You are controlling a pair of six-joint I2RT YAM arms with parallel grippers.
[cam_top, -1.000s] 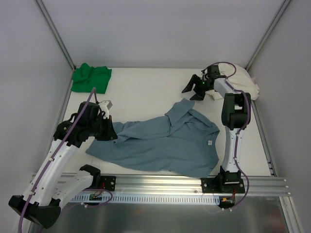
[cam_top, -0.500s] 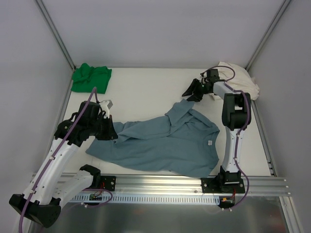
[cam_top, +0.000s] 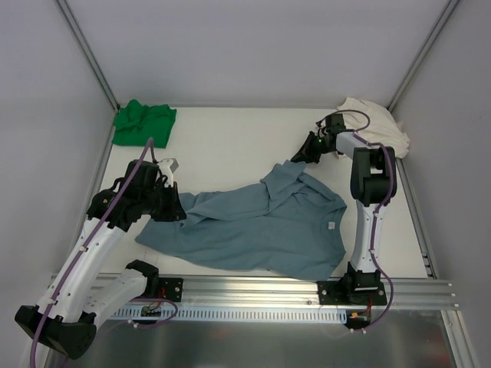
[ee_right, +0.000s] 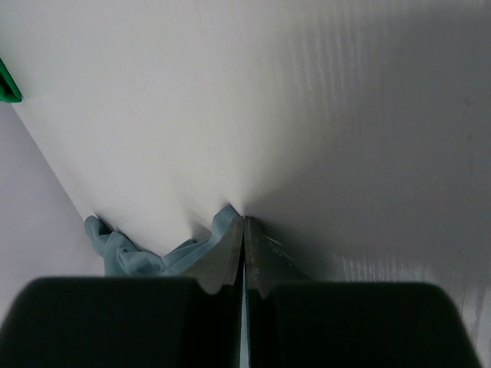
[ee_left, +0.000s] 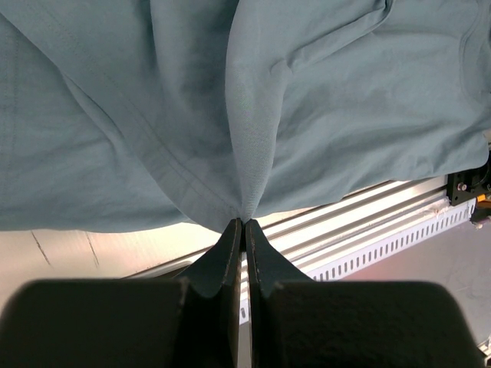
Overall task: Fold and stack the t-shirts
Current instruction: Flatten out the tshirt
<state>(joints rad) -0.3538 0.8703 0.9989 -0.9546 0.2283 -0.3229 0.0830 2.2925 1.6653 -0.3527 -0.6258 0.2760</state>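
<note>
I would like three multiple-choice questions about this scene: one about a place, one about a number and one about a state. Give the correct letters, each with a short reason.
1. Where does the green t-shirt lie on the table?
A. In the far left corner
B. In the far right corner
C. In the middle of the near edge

2. How many t-shirts are on the table?
A. Two
B. Three
C. Four

3. What is the state of the left gripper?
A. Open above bare table
B. Shut on the blue-grey t-shirt
C. Shut on the green t-shirt

Answers:
1 A: the top view shows it in the far left corner.
2 B: there is the green one, the blue-grey one and a cream t-shirt at the far right.
3 B: in the left wrist view the closed fingers pinch a fold of blue-grey cloth.
</note>
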